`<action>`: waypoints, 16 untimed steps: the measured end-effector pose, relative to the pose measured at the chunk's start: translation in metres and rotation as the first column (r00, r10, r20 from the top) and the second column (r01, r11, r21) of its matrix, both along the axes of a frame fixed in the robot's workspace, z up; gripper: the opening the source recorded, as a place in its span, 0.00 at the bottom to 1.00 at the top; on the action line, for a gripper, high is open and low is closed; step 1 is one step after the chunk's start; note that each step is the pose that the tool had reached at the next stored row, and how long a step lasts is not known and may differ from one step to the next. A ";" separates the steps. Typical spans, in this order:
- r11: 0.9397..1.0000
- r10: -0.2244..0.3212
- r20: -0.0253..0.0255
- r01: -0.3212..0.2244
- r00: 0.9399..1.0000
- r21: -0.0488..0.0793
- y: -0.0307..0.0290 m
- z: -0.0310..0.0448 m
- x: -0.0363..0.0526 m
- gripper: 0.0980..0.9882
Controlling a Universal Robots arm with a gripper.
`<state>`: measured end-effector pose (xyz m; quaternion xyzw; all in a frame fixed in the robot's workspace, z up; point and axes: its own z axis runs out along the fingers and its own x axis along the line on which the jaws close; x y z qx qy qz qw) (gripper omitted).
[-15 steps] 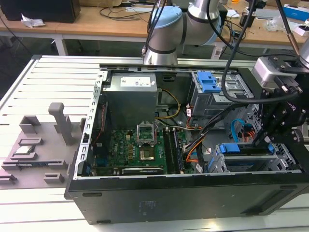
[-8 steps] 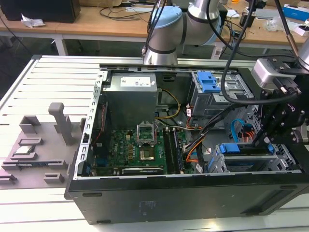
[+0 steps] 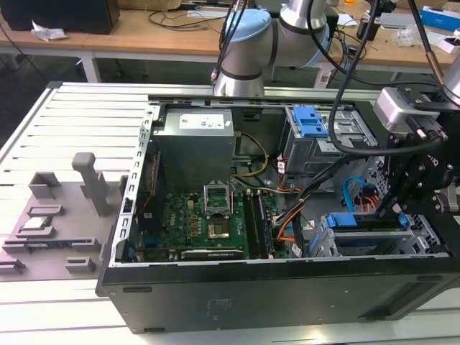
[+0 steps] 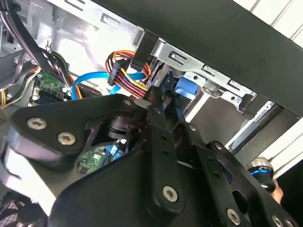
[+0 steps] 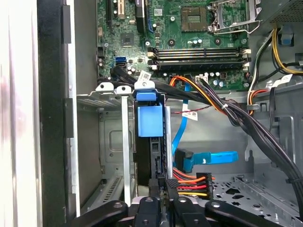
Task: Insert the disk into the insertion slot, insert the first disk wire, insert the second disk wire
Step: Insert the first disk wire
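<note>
One white label (image 3: pixel 202 121) sits on the power supply (image 3: pixel 192 158); I cannot read its print. The disk (image 5: pixel 150 122) stands on edge inside the insertion slot (image 5: pixel 111 142), with its long axis pointing to the motherboard (image 5: pixel 180 42). The gripper (image 5: pixel 162 185) is at the disk's rear, and the first disk wire (image 5: pixel 189 183) lies loose beside the disk. The second disk wire (image 5: pixel 215 157) lies just beside.
</note>
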<state>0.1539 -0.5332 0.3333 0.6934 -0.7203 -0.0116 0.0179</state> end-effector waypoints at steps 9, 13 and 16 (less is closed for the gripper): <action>1.000 0.000 0.000 0.000 1.000 -0.002 0.0070 0.0388 0.0000 0.16; 1.000 0.000 0.000 0.000 1.000 -0.002 0.0110 0.0497 0.0000 0.01; 1.000 0.000 0.000 0.000 1.000 -0.002 0.0116 0.0538 0.0000 0.01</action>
